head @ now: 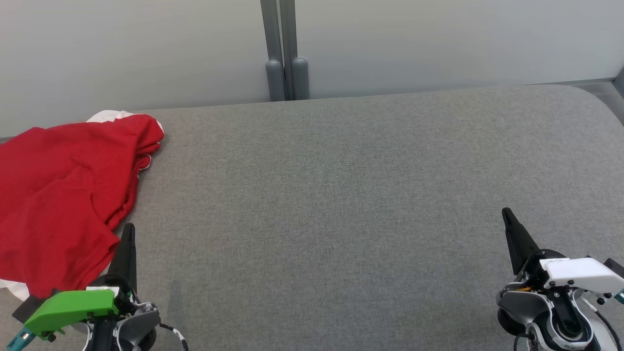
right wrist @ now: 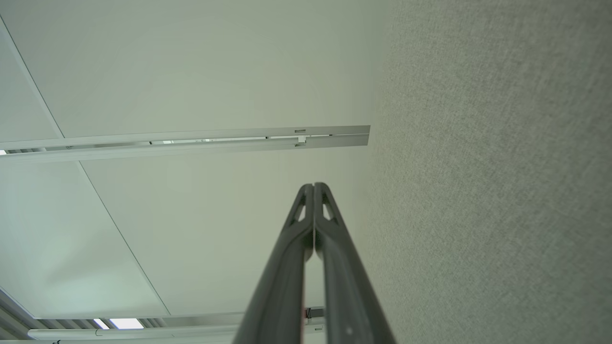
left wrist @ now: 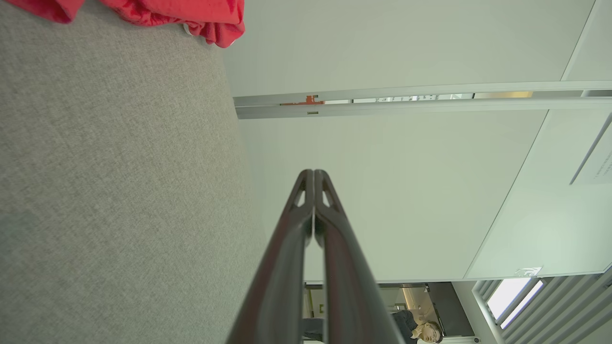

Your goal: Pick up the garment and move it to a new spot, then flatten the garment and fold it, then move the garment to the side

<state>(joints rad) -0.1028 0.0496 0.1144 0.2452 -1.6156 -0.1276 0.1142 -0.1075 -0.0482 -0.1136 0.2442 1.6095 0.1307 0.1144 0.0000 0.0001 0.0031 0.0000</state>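
Catching person (left wrist: 420, 329) past closed L gripper (left wrist: 314, 173), wrist cam.

My claw (right wrist: 314, 187) is pinched tight here, both dark fingers (right wrist: 287, 267) pressed flat together right up to the tips. Grey fabric bench (right wrist: 492, 167) takes up the whole right side of the shot. Left of it there's a pale panelled wall (right wrist: 191, 62) with a silver rail (right wrist: 191, 139) running across it, and a bright strip of light (right wrist: 125, 323) low in the left corner.
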